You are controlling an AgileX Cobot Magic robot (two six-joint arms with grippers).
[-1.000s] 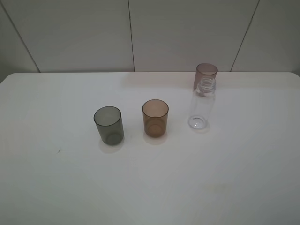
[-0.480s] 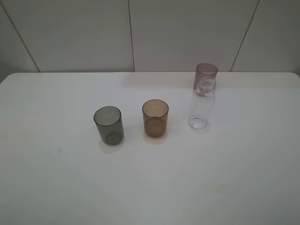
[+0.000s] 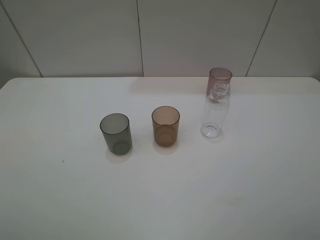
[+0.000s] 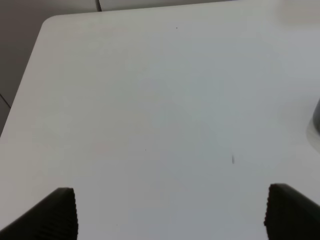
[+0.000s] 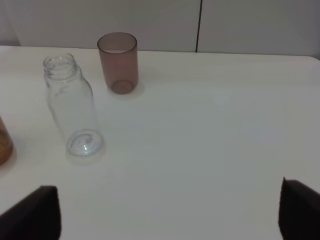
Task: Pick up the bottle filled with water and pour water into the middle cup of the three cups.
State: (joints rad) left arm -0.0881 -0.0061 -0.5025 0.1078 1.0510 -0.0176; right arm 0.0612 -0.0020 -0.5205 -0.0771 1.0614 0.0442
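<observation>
A smooth matte white bench (image 3: 60, 200) with rounded corners carries three translucent, slightly tapered, handleless plastic tumblers and one bottle, all upright. The small clear colourless plastic bottle (image 3: 216, 111), round-shouldered with a ribbed, threaded open neck and no cap, stands to the right of the amber-brown translucent tumbler (image 3: 165, 126), which is the middle cup; the two are near each other but apart. Just behind the bottle, partly covered by its neck in the high view, stands the pinkish-mauve tumbler (image 3: 220, 79); the right wrist view shows the two apart on the bench. The smoky grey tumbler (image 3: 116, 133) sits left of the amber one, a little nearer the front edge. The left gripper (image 4: 170, 215) shows two dark, finely ridged fingertips (image 4: 57, 212) spread wide over bare bench, jaws open and holding nothing. The right gripper (image 5: 170, 210) likewise has its dark jaws wide apart and empty, with the bottle well ahead of them, untouched
</observation>
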